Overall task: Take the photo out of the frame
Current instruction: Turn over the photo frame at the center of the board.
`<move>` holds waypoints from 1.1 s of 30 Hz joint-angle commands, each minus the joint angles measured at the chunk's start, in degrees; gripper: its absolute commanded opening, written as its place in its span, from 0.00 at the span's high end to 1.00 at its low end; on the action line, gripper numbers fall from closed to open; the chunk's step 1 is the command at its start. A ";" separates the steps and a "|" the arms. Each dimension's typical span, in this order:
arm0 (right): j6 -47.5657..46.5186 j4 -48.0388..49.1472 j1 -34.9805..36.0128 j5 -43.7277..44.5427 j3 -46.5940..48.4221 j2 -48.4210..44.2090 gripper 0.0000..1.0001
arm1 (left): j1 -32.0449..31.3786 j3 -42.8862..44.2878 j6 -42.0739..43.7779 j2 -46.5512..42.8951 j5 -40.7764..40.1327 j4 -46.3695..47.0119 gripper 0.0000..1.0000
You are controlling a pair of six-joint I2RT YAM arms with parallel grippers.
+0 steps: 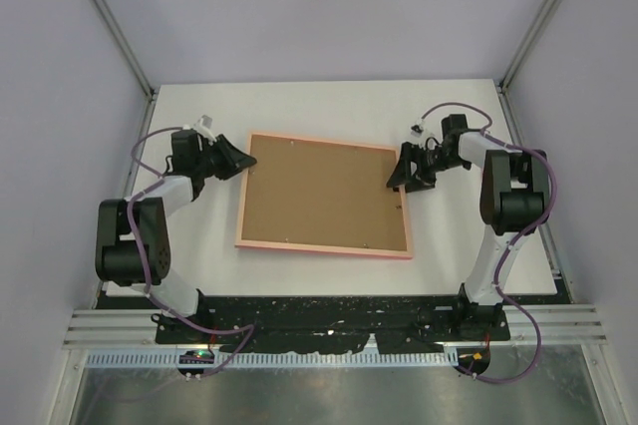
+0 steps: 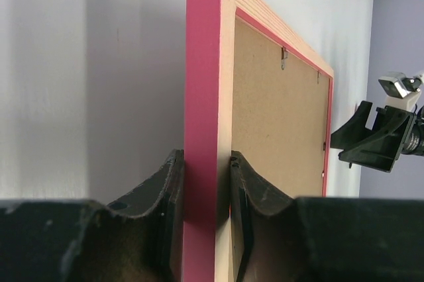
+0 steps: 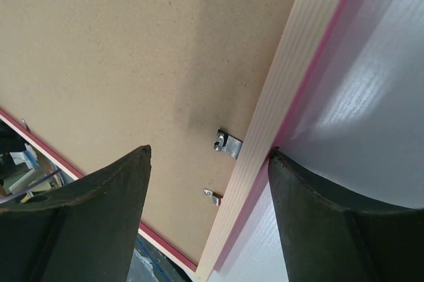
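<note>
The pink frame (image 1: 324,245) is back side up, its left side held up off the white table, its plain brown backing board (image 1: 321,194) showing. The photo is hidden under the board. My left gripper (image 1: 245,158) is shut on the frame's left edge near the far corner. In the left wrist view the two fingers (image 2: 207,163) clamp the pink side (image 2: 202,83) and pale rim. My right gripper (image 1: 401,178) is open at the frame's right edge. In the right wrist view it (image 3: 209,153) straddles the pale rim (image 3: 291,70). One finger hangs over the board (image 3: 119,50), the other touches the pink outer edge.
Two small metal retaining tabs (image 3: 230,144) (image 3: 213,195) sit on the board by the right rim, between my right fingers. More tabs (image 2: 284,57) show along the far rim. The right gripper (image 2: 377,140) shows in the left wrist view. Grey walls enclose the table (image 1: 329,101).
</note>
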 commanded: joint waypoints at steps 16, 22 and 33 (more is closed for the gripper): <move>-1.61 -4.46 -0.76 2.69 3.74 -1.59 0.25 | -7.56 4.90 6.24 5.95 -2.96 -4.96 0.20; -0.91 -4.37 -1.11 6.99 5.41 -2.90 0.25 | -9.40 8.06 8.70 7.35 -6.65 -10.84 0.00; -0.47 -4.37 -1.38 10.69 6.11 -7.30 0.25 | -10.55 10.70 11.69 6.48 -13.49 -18.84 0.00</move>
